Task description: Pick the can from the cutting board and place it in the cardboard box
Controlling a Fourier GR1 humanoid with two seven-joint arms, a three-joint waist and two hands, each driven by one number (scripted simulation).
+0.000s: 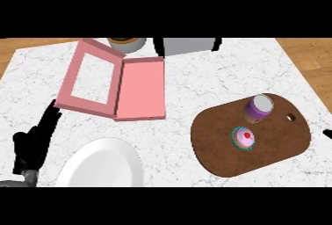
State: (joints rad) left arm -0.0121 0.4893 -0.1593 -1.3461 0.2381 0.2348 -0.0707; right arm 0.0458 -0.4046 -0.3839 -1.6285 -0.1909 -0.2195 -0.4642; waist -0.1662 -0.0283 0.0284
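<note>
A purple can with a silver top stands upright on the far part of the brown cutting board at the right. The pink box lies open left of centre, its windowed lid folded out to the left. My left hand rests at the lower left edge, fingers straight and pointing up, far from the can. Only a black tip of my right hand shows at the right edge, just beyond the board.
A pink cupcake in a teal wrapper sits on the board just in front of the can. A white plate lies at the lower left. A potted item and a grey appliance stand at the back.
</note>
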